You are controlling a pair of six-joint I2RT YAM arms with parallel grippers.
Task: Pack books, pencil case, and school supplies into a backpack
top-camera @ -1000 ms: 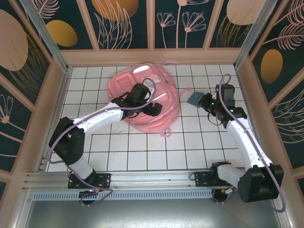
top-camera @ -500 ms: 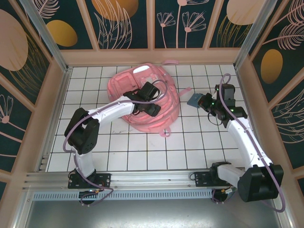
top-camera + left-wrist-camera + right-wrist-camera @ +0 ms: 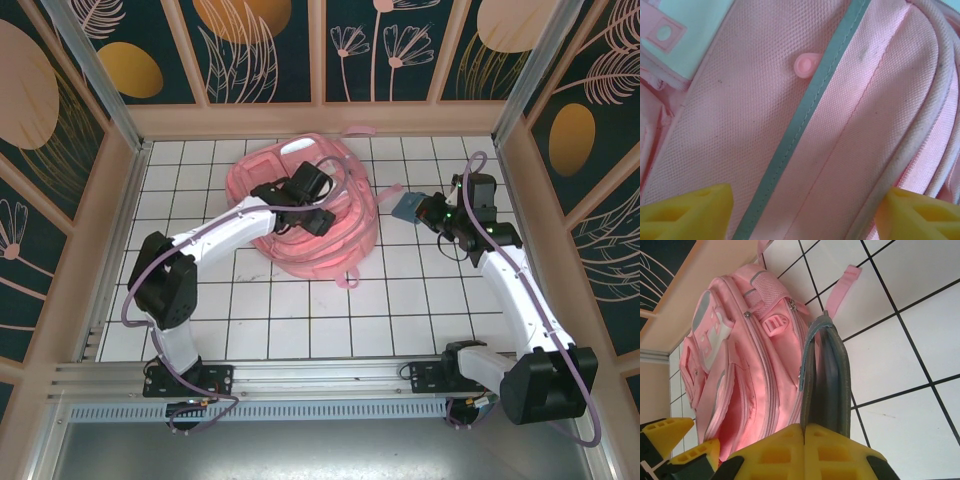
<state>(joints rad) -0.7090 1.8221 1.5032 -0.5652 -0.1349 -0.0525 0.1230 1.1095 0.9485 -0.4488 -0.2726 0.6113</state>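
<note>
Tabletop (image 3: 300, 320): white square tiles, dark grid lines, pale wooden rim.

Left arm reaches from the near-left corner toward the middle of the far edge. Left gripper (image 3: 805, 212) sits over the backpack (image 3: 340, 240) with jaws spread wide. Its yellow fingers (image 3: 687, 210) are blocky and matte, with triangular cut-outs. Between them lies only the bag's flat fabric, nothing pinched.

The backpack lies flat against the middle of the far edge, slightly toward the left. It is large, soft and rounded in outline. Left wrist view shows a pink cloth with a fine, grainy weave and straight stitch lines. A narrow grey-green stripe (image 3: 805, 115) runs diagonally across it. Just beside the stripe is a small round pink tab (image 3: 806, 65), smooth and plastic-looking. Thick piped seams curve along the right side.

Right wrist view shows a mesh pocket (image 3: 767, 296), a pink plastic buckle (image 3: 775, 322) and a flat webbing strap (image 3: 844, 287) lying on the tiles.

Right gripper (image 3: 805, 440) is over the far-right part of the tabletop, its yellow jaws pressed together on a slate-blue case (image 3: 826, 375). The case is thin and flat, seen edge-on with a stitched rim and a dull, leathery surface. It is near the backpack's right side but apart from it. Cannot tell whether its far end touches the tiles.
</note>
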